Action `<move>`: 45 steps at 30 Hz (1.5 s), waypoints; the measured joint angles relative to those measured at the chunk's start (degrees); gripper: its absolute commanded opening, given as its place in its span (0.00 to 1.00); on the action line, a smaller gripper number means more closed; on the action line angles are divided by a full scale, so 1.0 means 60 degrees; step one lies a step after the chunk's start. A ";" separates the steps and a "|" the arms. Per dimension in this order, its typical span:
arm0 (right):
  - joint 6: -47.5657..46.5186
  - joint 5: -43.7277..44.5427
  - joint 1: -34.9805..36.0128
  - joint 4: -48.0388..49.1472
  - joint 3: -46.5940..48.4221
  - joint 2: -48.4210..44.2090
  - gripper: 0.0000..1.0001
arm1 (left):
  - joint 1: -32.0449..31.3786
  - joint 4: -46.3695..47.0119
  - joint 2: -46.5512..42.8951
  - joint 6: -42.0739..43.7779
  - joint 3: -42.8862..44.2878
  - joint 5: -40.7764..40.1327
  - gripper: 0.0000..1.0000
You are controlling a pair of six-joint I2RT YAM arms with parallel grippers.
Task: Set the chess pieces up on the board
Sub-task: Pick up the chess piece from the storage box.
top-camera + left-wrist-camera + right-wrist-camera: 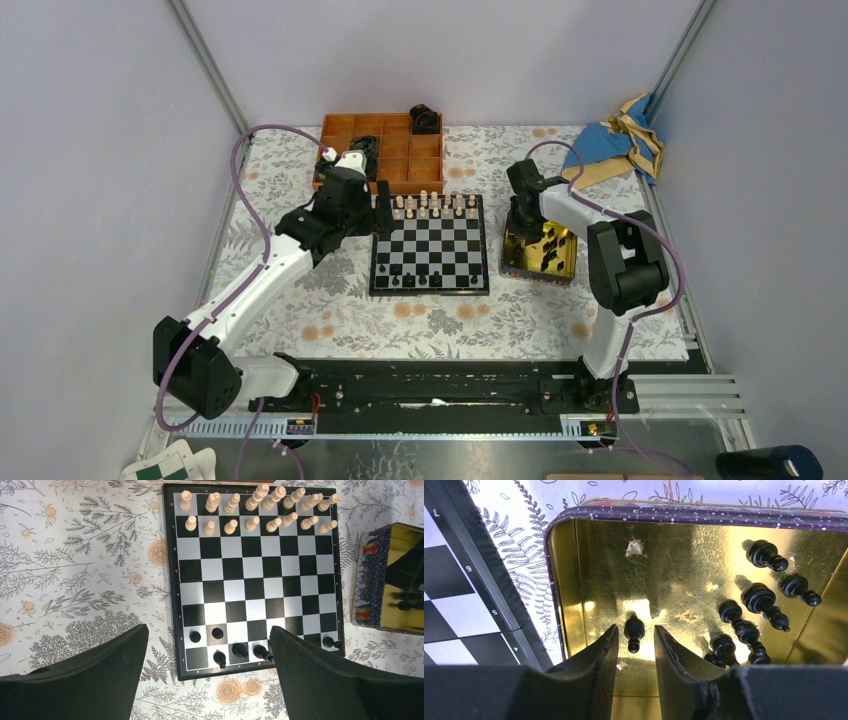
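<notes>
Right fingers [599, 665] sit narrowly apart astride one of the chess pieces [634, 632] lying in a gold tin [594, 565] toward the right edge of the tabletop [300, 300], while seven more stand along the near rows of the board [430, 250] mid-tabletop and left fingers [100, 680] gape wide beside it

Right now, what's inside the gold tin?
Loose black pieces lie on the tin floor: one sits between the open fingers of the right gripper, with at least six clustered to its right. The fingers cover the near floor, so more could sit there.
</notes>
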 measured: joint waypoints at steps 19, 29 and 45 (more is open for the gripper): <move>-0.0033 -0.0175 0.0000 0.0142 0.0026 0.0087 0.15 | 0.0124 0.0004 0.0299 0.0117 0.0004 0.0062 0.99; -0.0036 -0.0171 0.0000 0.0138 0.0026 0.0087 0.04 | 0.0171 0.0004 0.0313 0.0157 0.0004 0.0076 0.99; -0.0073 -0.0168 0.0000 0.0124 0.0047 0.0087 0.32 | 0.0178 0.0004 0.0317 0.0164 0.0004 0.0138 0.99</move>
